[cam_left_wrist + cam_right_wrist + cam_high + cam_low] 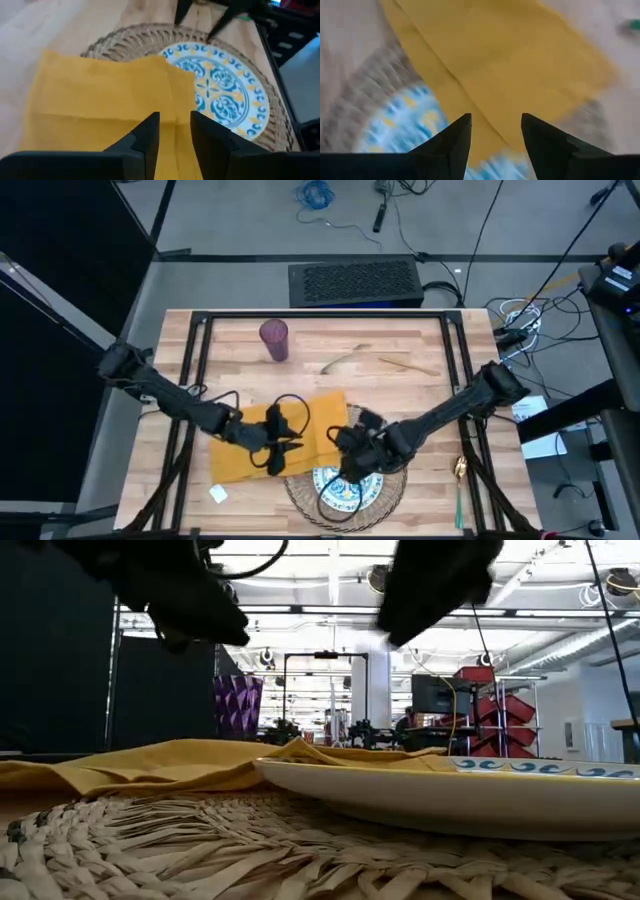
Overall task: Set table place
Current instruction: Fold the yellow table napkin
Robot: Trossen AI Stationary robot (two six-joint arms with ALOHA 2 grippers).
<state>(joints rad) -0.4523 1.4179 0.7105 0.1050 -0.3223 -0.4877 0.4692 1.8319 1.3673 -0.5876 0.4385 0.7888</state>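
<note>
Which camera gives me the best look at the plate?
The left wrist view: the plate shows nearly whole, pattern clear, on the mat, the napkin overlapping its edge. The high view has the right arm across it, the low view only its rim side-on, the right wrist view a blurred slice.

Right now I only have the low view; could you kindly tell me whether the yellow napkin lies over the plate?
Observer: Yes. The left wrist view shows the yellow napkin covering one edge of the patterned plate and part of the woven mat.
Operator: Where is the cutlery, please?
Observer: In the high view, gold cutlery lies at the far side, to the right of the purple tumbler; a teal-handled spoon lies near the table's right edge.
Operator: And are the grippers open?
Observer: Both are. The left gripper and the right gripper are each open over the napkin.
</note>
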